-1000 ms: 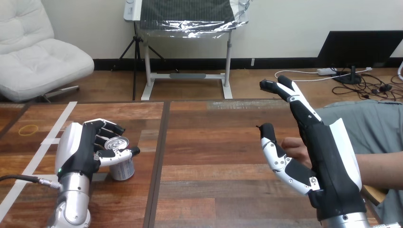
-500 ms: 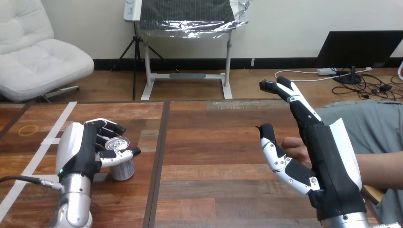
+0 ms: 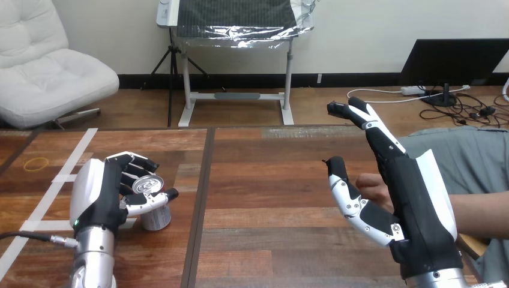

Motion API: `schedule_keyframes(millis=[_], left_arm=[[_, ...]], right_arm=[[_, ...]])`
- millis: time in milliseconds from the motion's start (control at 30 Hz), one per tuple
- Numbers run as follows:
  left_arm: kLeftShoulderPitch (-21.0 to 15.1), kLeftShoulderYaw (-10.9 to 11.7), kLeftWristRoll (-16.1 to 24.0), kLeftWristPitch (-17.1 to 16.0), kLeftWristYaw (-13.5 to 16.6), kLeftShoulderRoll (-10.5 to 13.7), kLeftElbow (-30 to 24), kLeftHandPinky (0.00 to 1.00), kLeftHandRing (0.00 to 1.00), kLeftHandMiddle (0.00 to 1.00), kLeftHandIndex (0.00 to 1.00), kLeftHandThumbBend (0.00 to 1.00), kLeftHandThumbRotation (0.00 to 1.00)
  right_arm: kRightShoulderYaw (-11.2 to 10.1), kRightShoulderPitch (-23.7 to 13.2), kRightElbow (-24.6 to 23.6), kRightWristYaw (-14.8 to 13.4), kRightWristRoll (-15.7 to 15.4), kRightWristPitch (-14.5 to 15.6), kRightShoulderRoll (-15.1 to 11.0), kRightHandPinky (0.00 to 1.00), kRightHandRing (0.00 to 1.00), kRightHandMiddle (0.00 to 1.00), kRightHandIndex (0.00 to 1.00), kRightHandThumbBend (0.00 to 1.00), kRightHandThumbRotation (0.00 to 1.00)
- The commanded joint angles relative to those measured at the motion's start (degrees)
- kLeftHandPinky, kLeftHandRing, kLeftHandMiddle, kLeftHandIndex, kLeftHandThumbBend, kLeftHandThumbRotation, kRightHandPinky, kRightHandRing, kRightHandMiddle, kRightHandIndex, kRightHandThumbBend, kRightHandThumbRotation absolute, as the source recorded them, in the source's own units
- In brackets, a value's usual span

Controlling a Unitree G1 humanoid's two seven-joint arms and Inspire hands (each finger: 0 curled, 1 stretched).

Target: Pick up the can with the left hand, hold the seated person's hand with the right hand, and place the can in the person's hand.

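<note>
- Head view, left side: the left hand [image 3: 105,192] has its fingers and thumb curled round the can [image 3: 155,215], which sits low at the left part of the table [image 3: 270,180]. The base is on the wood.
- Risk: the thumb crosses high, near the rim. A shallow grip may let the can tilt or slip during the lift.
- Head view, right side: the right hand [image 3: 414,198] is raised with straight, spread fingers and holds nothing.
- The person's hand [image 3: 373,185] lies just beside its palm. Contact cannot be confirmed.
- Risk: a misaligned closure may miss or pinch the person's hand, leaving no steady target for the can.

Can [image 3: 157,217] on table [image 3: 264,180] at left, person's hand [image 3: 373,186] behind right hand [image 3: 414,204]
</note>
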Motion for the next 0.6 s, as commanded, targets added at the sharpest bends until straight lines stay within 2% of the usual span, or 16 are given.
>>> schedule_keyframes(millis=[0, 233, 567], left_arm=[[-1.81, 0.29, -0.61, -2.94, 1.33, 0.05, -0.64, 0.44, 0.47, 0.52, 0.53, 0.7, 0.0], [-1.51, 1.05, -1.85, -4.76, 0.46, -0.37, -1.41, 0.43, 0.46, 0.51, 0.53, 0.69, 0.0], [-1.02, 1.0, -2.76, -6.78, -0.05, -0.48, -3.61, 0.42, 0.44, 0.5, 0.53, 0.69, 0.0]], right_arm=[[-0.72, -2.77, -3.09, -0.05, 0.81, -1.01, -0.19, 1.0, 1.0, 0.96, 0.84, 0.18, 0.0], [-0.74, -2.96, -2.86, -0.01, 1.02, -1.27, -0.21, 1.0, 1.0, 0.96, 0.84, 0.18, 0.0], [-0.57, -3.12, -2.98, -0.09, 0.85, -0.98, 0.0, 1.0, 1.0, 0.96, 0.84, 0.17, 0.0]])
